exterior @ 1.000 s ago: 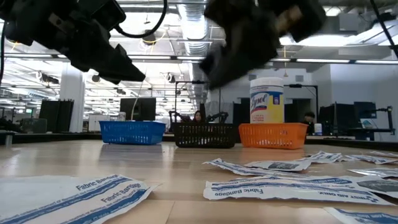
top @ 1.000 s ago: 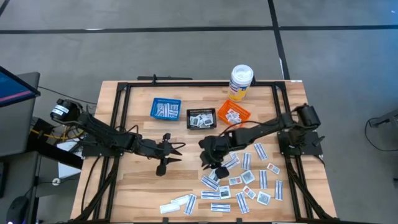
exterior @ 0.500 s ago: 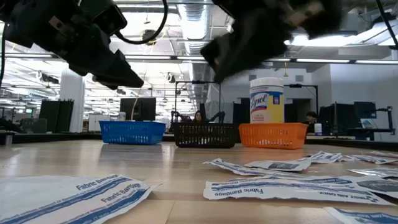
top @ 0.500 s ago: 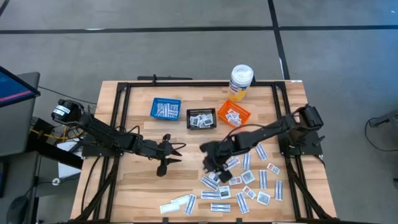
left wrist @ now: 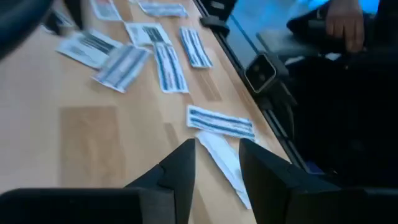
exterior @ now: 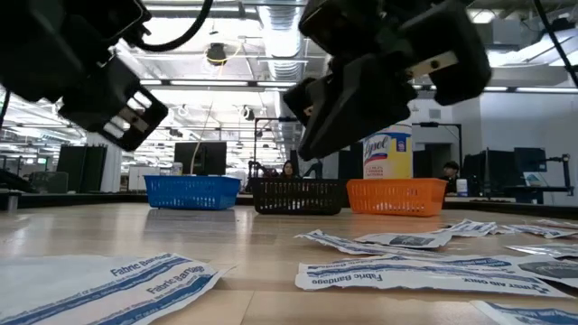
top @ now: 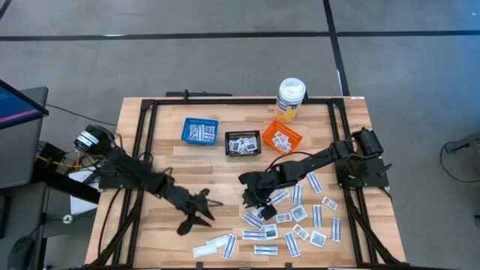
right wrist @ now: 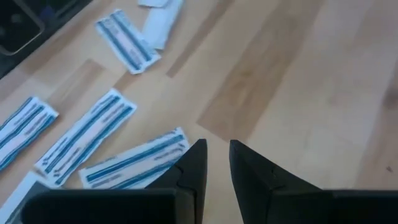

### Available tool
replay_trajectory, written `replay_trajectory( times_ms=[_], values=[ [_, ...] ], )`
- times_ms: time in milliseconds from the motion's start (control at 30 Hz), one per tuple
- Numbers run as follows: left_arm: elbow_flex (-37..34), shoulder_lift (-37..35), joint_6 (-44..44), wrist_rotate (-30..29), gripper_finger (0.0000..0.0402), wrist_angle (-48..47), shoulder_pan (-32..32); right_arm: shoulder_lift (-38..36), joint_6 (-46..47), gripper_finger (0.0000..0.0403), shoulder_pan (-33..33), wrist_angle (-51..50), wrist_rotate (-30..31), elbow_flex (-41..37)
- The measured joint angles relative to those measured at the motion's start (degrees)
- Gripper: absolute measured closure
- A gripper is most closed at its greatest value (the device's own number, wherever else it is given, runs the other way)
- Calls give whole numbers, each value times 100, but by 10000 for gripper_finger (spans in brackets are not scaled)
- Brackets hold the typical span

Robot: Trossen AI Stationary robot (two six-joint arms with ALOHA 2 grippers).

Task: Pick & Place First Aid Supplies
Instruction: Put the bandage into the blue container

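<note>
Many flat white first aid packets [top: 294, 217] lie loose on the table's near right part, both blue-printed strips and small squares. A few more lie near the front edge [top: 217, 244]. My left gripper [top: 196, 216] hangs open over bare wood left of them. In its wrist view [left wrist: 217, 146] a plain white packet [left wrist: 224, 163] lies beyond its fingertips, beside a blue-striped strip [left wrist: 221, 121]. My right gripper [top: 248, 196] hovers at the left edge of the scatter. It [right wrist: 217, 144] is narrowly open, with bare wood in the gap and a strip [right wrist: 134, 158] beside one finger.
Blue basket [top: 199, 130], black basket [top: 243, 142] and orange basket [top: 281, 139] stand in a row toward the far edge, each holding packets. A white bottle with a yellow label [top: 290, 99] stands behind them. A black frame [top: 142, 150] runs round the table. A person's hand [left wrist: 345, 25] shows beyond the edge.
My left gripper has moved toward the table's near edge and lower, and now hangs close to the packets by the front edge. My right gripper has shifted a little toward the near edge and down, staying at the left side of the scatter.
</note>
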Motion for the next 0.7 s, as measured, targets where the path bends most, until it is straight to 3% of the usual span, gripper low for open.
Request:
replay_trajectory(
  times_ms=[200,367,700],
  values=[
    [350,903,388,-122,253,61,-638,0,230,340,-158,-204,0,1],
    [619,1700,573,-389,242,98,-805,0,235,340,-159,-341,-2,1],
    [604,1901,1191,-632,265,282,-659,0,184,340,-205,-434,-19,1]
  ],
)
